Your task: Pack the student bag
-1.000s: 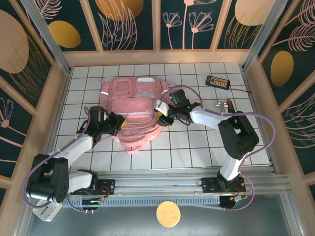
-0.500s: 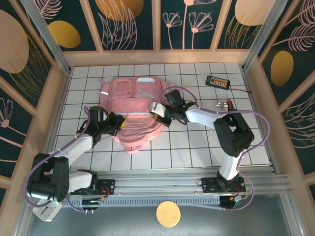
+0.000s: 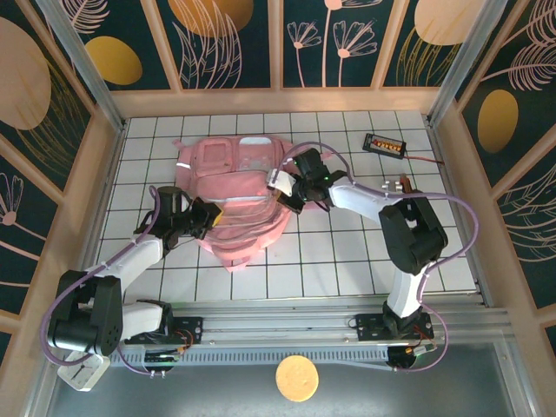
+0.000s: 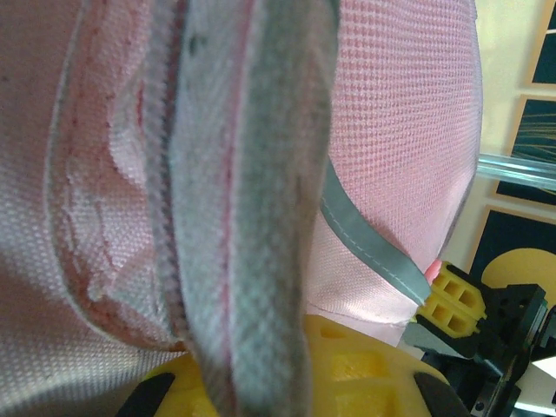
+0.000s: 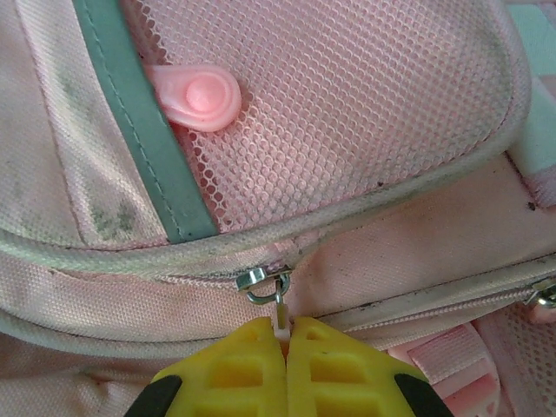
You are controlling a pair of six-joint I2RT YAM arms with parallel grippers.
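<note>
The student bag (image 3: 233,187) lies flat on the tiled table, a big pink backpack with grey piping. My left gripper (image 3: 208,217) is at its lower left side, shut on a grey-pink piped edge of the bag (image 4: 248,174) that runs over the yellow finger (image 4: 365,369). My right gripper (image 3: 284,193) is at the bag's right side. In the right wrist view its yellow fingertips (image 5: 285,337) are pressed together on the zip pull hanging from a metal slider (image 5: 265,281), just below a mesh pocket (image 5: 347,95) with a pink rubber tab (image 5: 198,95).
A black device with an orange display (image 3: 385,143) and a red lead lies at the back right. Small metal parts (image 3: 395,184) sit near the right wall. Wooden walls ring the table. A round yellow disc (image 3: 297,378) lies in front of the arm bases.
My right gripper has moved a little up and left along the bag's side and has shut on the zip pull. The left arm and the bag have stayed put.
</note>
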